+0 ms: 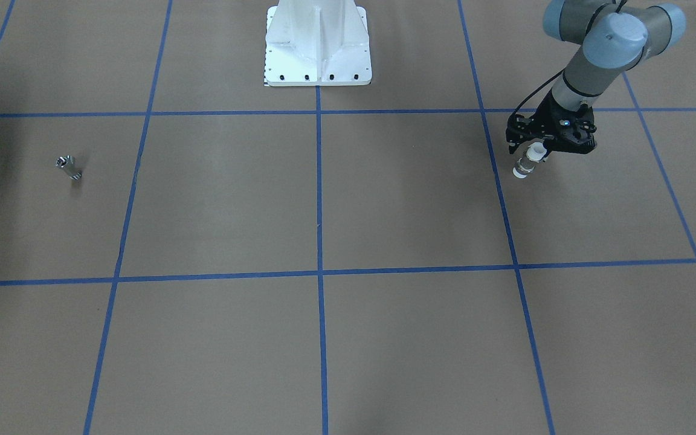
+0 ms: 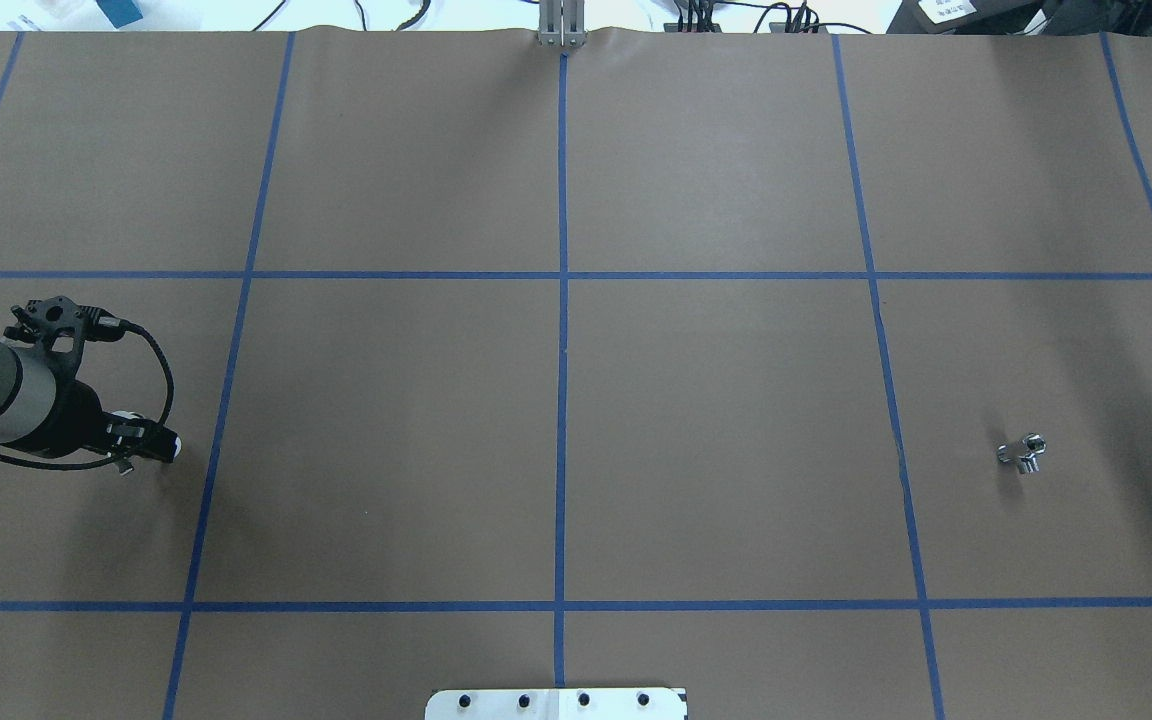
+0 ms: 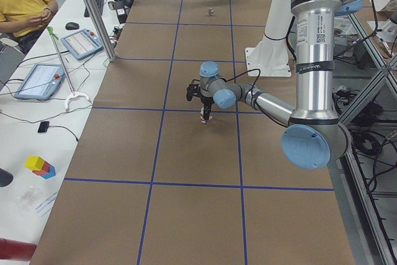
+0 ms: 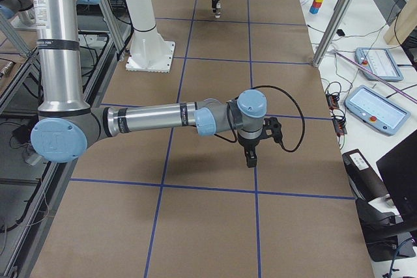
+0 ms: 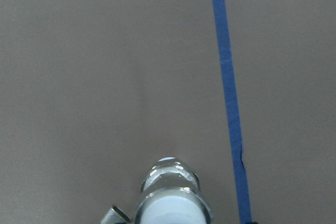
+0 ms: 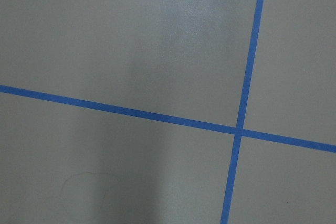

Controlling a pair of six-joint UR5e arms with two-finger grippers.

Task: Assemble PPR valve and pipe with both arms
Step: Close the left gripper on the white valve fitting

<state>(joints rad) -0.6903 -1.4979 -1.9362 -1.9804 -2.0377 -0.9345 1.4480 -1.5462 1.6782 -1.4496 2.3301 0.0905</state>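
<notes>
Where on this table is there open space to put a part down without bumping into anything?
The middle squares along the centre blue tape line, in front of the white pedestal, lie bare. Less room at the ends: the left gripper holds the PPR valve at one, the pipe lies toward the other, where the right gripper hovers.
</notes>
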